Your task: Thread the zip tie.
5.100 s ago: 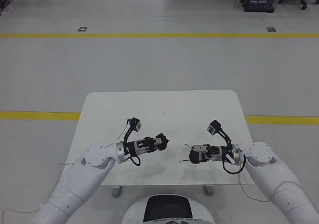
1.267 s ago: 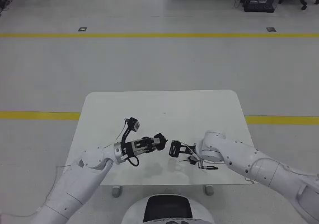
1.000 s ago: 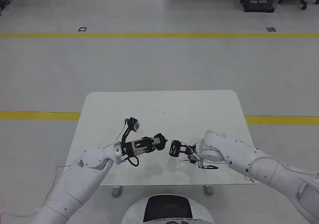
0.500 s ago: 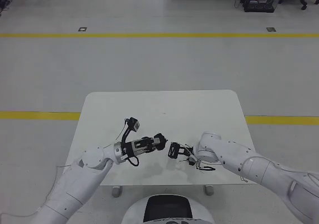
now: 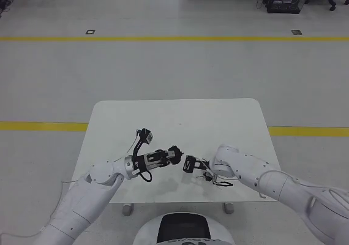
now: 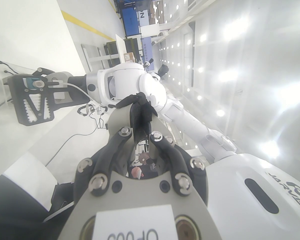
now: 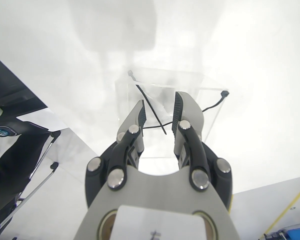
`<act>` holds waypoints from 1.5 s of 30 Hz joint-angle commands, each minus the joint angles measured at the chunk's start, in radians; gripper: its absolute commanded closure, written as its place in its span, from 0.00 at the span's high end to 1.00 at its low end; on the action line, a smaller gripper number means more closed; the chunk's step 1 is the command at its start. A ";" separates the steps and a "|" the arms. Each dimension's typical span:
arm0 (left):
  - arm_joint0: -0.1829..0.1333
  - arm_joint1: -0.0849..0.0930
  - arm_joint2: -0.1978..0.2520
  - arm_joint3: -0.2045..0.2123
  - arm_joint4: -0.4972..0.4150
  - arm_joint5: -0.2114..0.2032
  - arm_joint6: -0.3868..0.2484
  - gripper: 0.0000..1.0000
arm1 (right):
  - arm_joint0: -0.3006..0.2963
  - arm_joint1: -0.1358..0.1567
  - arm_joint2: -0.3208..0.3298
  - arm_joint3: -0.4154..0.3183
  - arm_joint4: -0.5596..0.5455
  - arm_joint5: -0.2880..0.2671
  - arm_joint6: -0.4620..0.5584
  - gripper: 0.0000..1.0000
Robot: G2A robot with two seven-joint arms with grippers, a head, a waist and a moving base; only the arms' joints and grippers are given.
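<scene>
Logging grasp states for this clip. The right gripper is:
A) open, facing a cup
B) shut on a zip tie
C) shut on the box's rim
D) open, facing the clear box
D: the right gripper has its fingers apart, with the clear box and black zip ties ahead of it.

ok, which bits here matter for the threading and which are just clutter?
Job: zip ties, clear box holding them, right gripper open above, left gripper shut on a black piece.
Clutter: yellow floor lines, blue racks behind.

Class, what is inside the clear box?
Two black zip ties cross inside the clear box. The right gripper covers part of one.
</scene>
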 commanded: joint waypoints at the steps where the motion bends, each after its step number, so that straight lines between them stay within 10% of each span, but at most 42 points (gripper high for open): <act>1: 0.000 0.000 0.000 0.000 0.000 0.000 0.000 0.00 | -0.001 -0.005 0.000 0.005 -0.008 0.000 0.005 0.23; 45: 0.000 0.000 0.000 0.000 0.000 0.000 0.000 0.00 | 0.010 -0.034 0.000 0.079 0.041 0.000 -0.043 0.14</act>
